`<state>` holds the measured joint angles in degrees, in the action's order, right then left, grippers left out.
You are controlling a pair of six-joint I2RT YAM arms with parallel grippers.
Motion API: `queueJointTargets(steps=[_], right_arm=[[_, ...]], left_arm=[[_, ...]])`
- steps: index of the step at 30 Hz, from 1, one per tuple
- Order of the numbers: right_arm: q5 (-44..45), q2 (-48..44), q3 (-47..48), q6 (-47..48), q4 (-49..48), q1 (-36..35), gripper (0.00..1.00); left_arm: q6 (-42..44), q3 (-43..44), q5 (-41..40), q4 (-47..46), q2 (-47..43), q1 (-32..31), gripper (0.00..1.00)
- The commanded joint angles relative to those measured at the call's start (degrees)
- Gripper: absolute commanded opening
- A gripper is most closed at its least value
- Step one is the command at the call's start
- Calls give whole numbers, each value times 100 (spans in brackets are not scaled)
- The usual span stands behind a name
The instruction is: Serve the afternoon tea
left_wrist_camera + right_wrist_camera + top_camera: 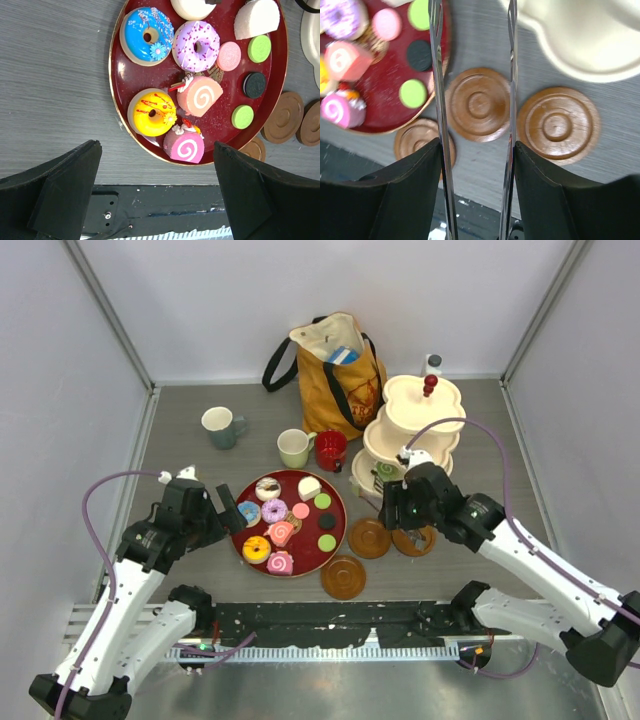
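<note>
Right gripper [474, 60] hovers half-open and holding metal tongs over the middle saucer [479, 104] while left gripper [156, 146] gapes wide beside the red tray [122, 75], so I'd guess next is dropping onto a treat like the yellow donut [152, 112].

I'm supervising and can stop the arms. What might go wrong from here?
The right gripper, open, lines up over the middle saucer, close to the red tray and another saucer; closing may nudge those. The cream stand is just beside it, so lifting might bump it. The left gripper hangs open by crowded sweets and may knock neighbours.
</note>
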<state>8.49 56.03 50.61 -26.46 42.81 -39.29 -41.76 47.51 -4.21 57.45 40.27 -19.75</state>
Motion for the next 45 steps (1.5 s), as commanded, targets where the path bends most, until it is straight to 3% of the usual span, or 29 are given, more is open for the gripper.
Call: queueJointTargets(steps=[1, 10, 13, 26, 45], right_arm=[[-761, -329, 72, 448, -475, -491, 62], [-560, 460, 704, 773, -563, -2634, 62], [-402, 934, 924, 993, -440, -3022, 62], [-655, 1692, 1083, 1977, -580, -3410, 62], [-524, 2632, 1460, 2259, -809, -3419, 63]], left_arm=[[18, -13, 96, -173, -11, 24, 100], [19, -13, 104, -164, 42, 32, 100], [27, -13, 113, -155, 60, 32, 99], [27, -13, 131, -182, 60, 32, 99], [45, -13, 157, -182, 69, 32, 100]])
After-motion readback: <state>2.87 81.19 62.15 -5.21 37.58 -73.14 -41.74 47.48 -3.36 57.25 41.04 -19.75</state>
